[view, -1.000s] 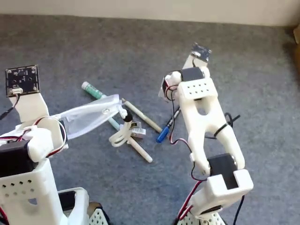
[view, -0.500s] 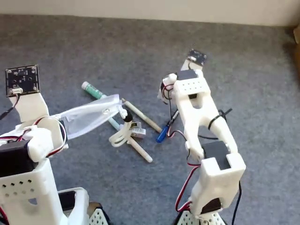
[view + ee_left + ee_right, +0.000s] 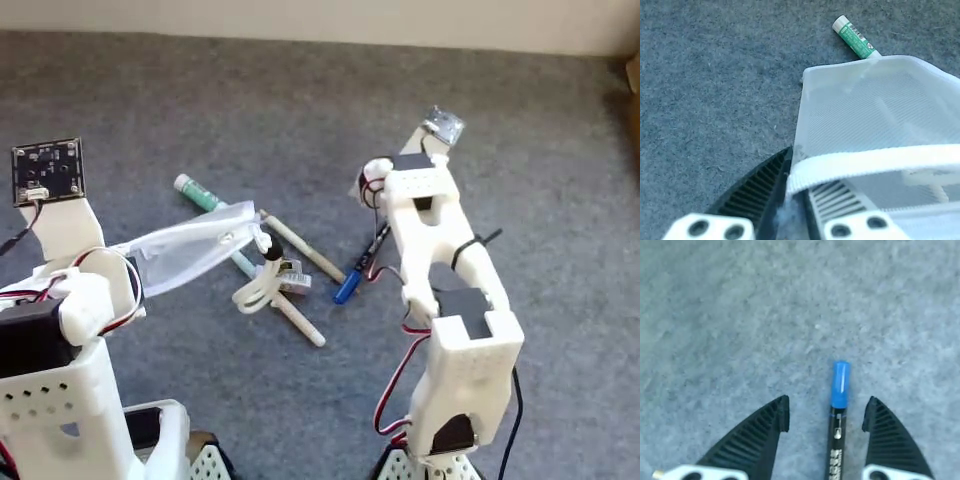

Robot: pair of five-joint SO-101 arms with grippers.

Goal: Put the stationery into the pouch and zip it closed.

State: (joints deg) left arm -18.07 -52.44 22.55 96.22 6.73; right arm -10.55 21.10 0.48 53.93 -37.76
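Straddling pen [image 3: 840, 385] on desk [image 3: 200, 100] with right pincer [image 3: 827, 402] spread, pen nearer one finger. Left pincer [image 3: 797, 172] pinching pouch [image 3: 865, 110] edge, beside other pens [image 3: 300, 250]. Risk of rolling pen away if closing off-centre, or of jamming on desk if descending too far.

A translucent white mesh pouch [image 3: 190, 250] is held raised by one end, and its far end is draped over a green stick [image 3: 198, 194]. A blue-capped black marker [image 3: 358, 272] and two white pens [image 3: 300, 248] are laid flat nearby.
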